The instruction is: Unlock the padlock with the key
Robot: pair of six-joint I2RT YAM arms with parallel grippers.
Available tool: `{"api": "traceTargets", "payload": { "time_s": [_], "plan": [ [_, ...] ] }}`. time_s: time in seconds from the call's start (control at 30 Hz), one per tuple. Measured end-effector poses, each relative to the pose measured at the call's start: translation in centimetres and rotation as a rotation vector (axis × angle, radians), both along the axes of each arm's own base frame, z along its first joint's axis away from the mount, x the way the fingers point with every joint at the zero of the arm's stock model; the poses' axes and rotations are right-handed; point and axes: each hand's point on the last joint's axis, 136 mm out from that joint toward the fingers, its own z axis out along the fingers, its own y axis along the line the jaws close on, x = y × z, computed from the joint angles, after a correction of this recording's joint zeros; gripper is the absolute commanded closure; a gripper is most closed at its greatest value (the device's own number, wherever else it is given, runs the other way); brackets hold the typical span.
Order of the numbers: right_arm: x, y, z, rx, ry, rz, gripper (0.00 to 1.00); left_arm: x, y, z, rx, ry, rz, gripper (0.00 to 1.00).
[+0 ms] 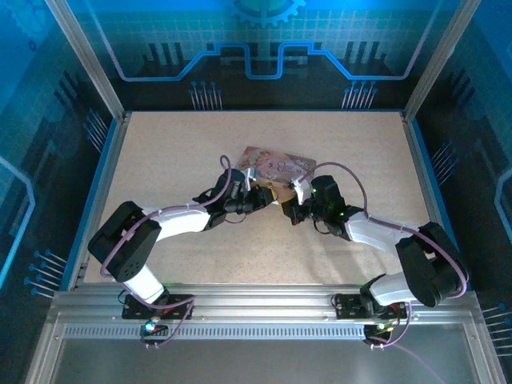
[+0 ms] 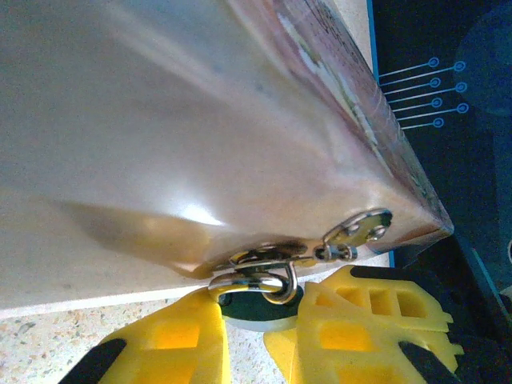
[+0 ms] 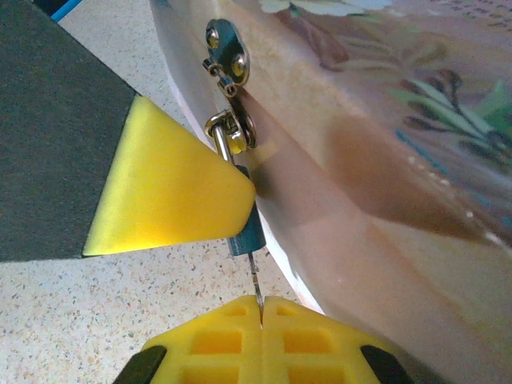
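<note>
Right wrist view gave you the clearest read on progress. Your right gripper point(image 3: 260, 308) was pinched fully shut on the key point(image 3: 254, 282). Its thin blade ran straight up from the closed fingertips to the underside of the padlock point(image 3: 246, 234). The tip appeared to be in the keyway, though you could not tell how deep it sat.

Your left gripper point(image 2: 258, 314) stood at a narrow opening, clamped on the padlock's dark body from both sides and steadying it. The padlock hung by its shackle point(image 2: 260, 280) from the hasp point(image 2: 360, 228) on the side wall of the pink tin point(image 2: 200, 120). The tin rested on the table point(image 1: 160, 160) near its middle, with both arms meeting at its near edge.

By that showing, most of the approach was done. The lock was braced, the key was in hand, and the key was lined up with the keyway and apparently entered.

The unlocking itself was left to do. The shackle looked closed and threaded through the hasp ring, with no gap visible at either leg, so nothing suggested the lock had released. You would probably have had to seat the key fully and turn it while the left grip resisted the twist. After that, you would have had to see the shackle spring free.
</note>
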Motion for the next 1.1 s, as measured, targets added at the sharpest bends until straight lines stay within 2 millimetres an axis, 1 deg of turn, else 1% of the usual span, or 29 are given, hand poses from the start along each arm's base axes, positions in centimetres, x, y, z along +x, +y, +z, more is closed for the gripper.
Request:
{"api": "traceTargets", "payload": {
  "time_s": [0.3, 0.87, 1.1],
  "plan": [
    [1.0, 0.6, -0.1, 0.001, 0.016, -0.004, 1.00, 0.7, 0.6, -0.1, 0.011, -0.009, 0.037, 0.94],
    [1.2, 0.7, -0.2, 0.014, 0.032, -0.024, 1.00, 1.0, 0.5, -0.3, 0.007, -0.007, 0.043, 0.94],
    [1.1, 1.0, -0.7, -0.049, 0.002, -0.016, 1.00, 0.9, 0.6, -0.7, 0.017, 0.007, 0.044, 0.94]
  ]
}}
